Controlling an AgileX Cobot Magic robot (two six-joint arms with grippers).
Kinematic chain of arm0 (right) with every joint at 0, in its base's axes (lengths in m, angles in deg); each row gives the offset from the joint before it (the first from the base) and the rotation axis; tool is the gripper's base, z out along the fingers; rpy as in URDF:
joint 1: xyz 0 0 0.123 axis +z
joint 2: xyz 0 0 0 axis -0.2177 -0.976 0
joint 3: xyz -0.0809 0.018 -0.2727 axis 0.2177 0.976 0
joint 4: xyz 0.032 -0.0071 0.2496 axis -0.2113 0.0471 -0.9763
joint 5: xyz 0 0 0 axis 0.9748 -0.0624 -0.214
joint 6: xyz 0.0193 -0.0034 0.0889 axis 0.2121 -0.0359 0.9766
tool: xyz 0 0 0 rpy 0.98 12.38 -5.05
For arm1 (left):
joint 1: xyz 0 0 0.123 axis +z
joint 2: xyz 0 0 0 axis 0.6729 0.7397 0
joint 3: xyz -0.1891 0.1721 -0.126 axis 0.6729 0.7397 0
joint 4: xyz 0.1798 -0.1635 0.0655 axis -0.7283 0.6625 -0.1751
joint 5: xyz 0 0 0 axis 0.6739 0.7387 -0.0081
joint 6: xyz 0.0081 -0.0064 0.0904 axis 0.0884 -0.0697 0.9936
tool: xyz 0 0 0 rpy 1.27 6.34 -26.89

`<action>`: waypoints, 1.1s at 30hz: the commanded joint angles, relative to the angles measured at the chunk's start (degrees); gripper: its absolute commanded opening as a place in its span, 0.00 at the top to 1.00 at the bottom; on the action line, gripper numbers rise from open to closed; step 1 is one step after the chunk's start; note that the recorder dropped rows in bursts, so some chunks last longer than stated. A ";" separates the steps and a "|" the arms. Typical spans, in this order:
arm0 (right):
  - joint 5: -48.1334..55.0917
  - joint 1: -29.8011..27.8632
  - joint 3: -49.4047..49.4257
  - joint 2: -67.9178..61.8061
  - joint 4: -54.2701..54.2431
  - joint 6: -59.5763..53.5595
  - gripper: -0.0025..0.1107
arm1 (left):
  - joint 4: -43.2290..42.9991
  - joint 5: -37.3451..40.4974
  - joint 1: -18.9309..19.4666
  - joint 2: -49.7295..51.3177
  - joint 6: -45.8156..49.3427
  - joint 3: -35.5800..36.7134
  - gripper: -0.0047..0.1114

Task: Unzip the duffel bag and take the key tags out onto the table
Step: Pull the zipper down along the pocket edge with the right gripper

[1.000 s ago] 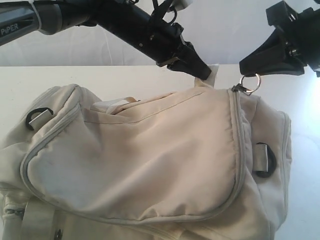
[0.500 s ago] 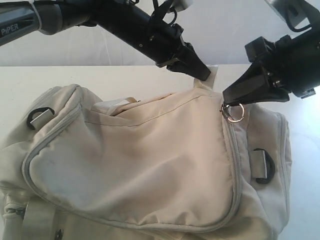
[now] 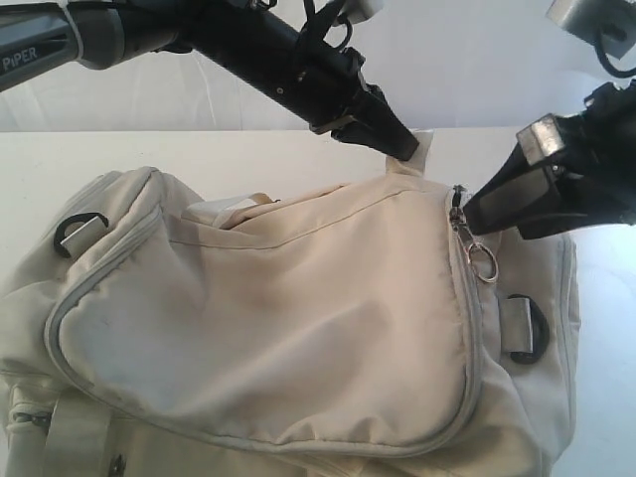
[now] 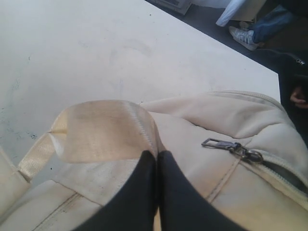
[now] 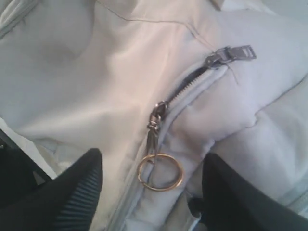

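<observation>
The cream duffel bag (image 3: 278, 318) fills the table (image 3: 199, 149), its grey zipper piping curving round the top panel. My left gripper (image 3: 402, 147) is shut on a satin-white strap (image 4: 101, 130) at the bag's far top edge, fingertips (image 4: 156, 156) pinching the fabric. My right gripper (image 3: 475, 214) is open beside the zipper's brass ring pull (image 3: 483, 263), which hangs loose. In the right wrist view the ring pull (image 5: 160, 172) lies between the spread fingers (image 5: 79, 187), untouched. A short stretch of zipper (image 5: 185, 86) gapes between two sliders. The key tags are hidden.
Black D-rings sit at the bag's left end (image 3: 79, 227) and right end (image 3: 527, 328). A second slider (image 4: 231, 146) lies near the left fingers. Past the table's far edge are dark floor and someone's shoe (image 4: 245, 36).
My right gripper dragged the ring pull down along the zipper, then opened. The ring now hangs free. The left gripper has held still.
</observation>
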 commanded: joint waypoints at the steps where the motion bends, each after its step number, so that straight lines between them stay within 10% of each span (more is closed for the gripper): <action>1: 0.21 2.25 2.02 1.68 0.76 0.43 0.49 | 2.21 1.11 -0.17 -1.20 -0.28 -0.50 0.96; 21: -4.98 5.08 5.34 -0.85 1.57 -0.01 0.49 | 2.21 1.11 -0.17 -1.20 -0.12 -0.50 0.96; 33: -5.26 6.60 5.34 -1.33 2.09 -0.01 0.75 | 2.21 1.11 -0.17 -1.20 -0.12 -0.50 0.96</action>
